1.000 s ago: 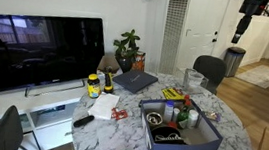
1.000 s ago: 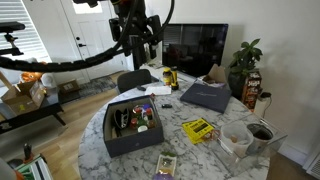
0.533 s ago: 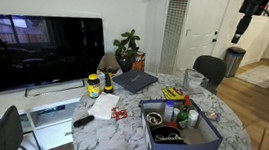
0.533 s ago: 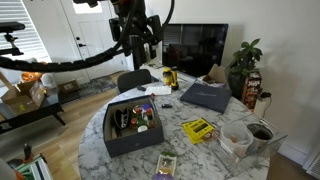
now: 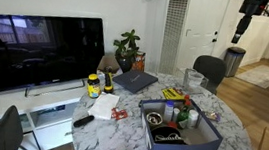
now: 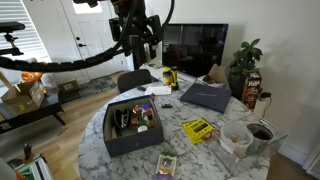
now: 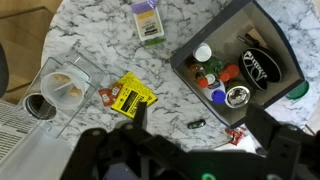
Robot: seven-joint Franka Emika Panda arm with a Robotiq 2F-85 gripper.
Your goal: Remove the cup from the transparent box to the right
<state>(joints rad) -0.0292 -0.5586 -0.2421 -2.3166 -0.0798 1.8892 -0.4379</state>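
The transparent box [image 7: 84, 72] stands near the table's edge at the left of the wrist view, with a pale cup [image 7: 64, 88] inside it. Both also show in an exterior view: the box [image 6: 240, 150] and the cup [image 6: 236, 133]. A darker cup [image 7: 36, 104] sits at the box's outer end; I cannot tell whether it is inside. My gripper [image 7: 198, 118] hangs high above the table, open and empty, its two fingers wide apart. It shows raised in both exterior views [image 5: 239, 34] [image 6: 142, 47], far from the box.
A dark blue-grey tray [image 7: 215, 25] [image 6: 120, 142] [image 5: 195, 145] full of small items fills one side of the round marble table. A yellow packet [image 7: 127, 95], the tray's lid [image 6: 207, 95], a plant [image 5: 127, 49] and a TV [image 5: 37, 50] are around.
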